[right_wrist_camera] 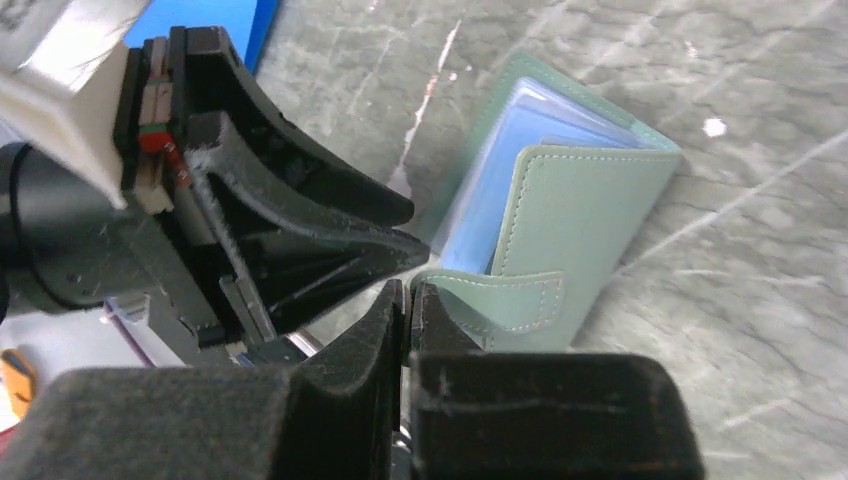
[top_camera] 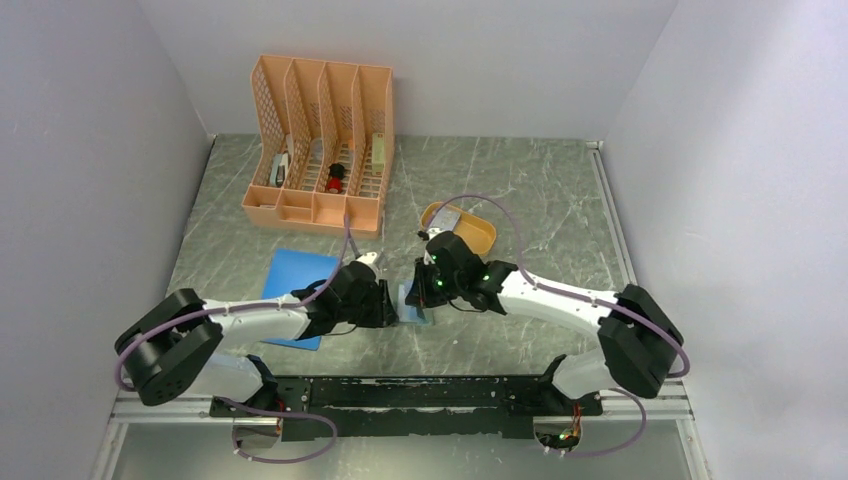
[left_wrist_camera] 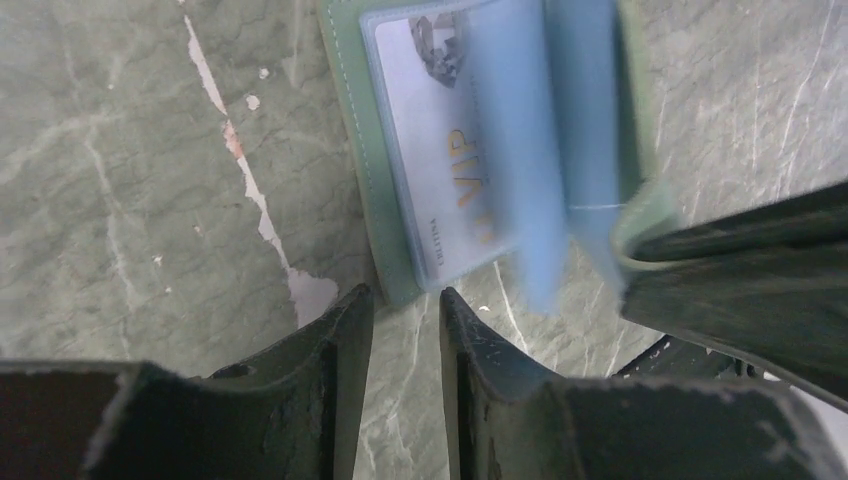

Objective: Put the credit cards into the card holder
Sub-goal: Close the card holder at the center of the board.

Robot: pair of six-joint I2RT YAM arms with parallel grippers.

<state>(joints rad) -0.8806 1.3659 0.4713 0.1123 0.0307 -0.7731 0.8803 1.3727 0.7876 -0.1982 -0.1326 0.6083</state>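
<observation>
The sage-green card holder [top_camera: 415, 310] lies open on the marble table between both grippers. In the left wrist view its clear pocket holds a pale credit card [left_wrist_camera: 440, 150] with gold print. My left gripper [left_wrist_camera: 405, 300] stands open by a narrow gap. Its tips sit at the holder's near corner [left_wrist_camera: 395, 285] with nothing between them. My right gripper [right_wrist_camera: 408, 290] is shut on the end of the holder's snap tab [right_wrist_camera: 500, 295] and holds the cover [right_wrist_camera: 590, 220] lifted over the blue-clear pockets. Another pale card [top_camera: 446, 218] seems to lie in the yellow tray.
The mustard-yellow oval tray [top_camera: 480, 232] sits just behind the right gripper. A flat blue pad [top_camera: 295, 275] lies under the left arm. A peach file organizer [top_camera: 320, 150] with small items stands at the back left. Both grippers nearly touch over the holder.
</observation>
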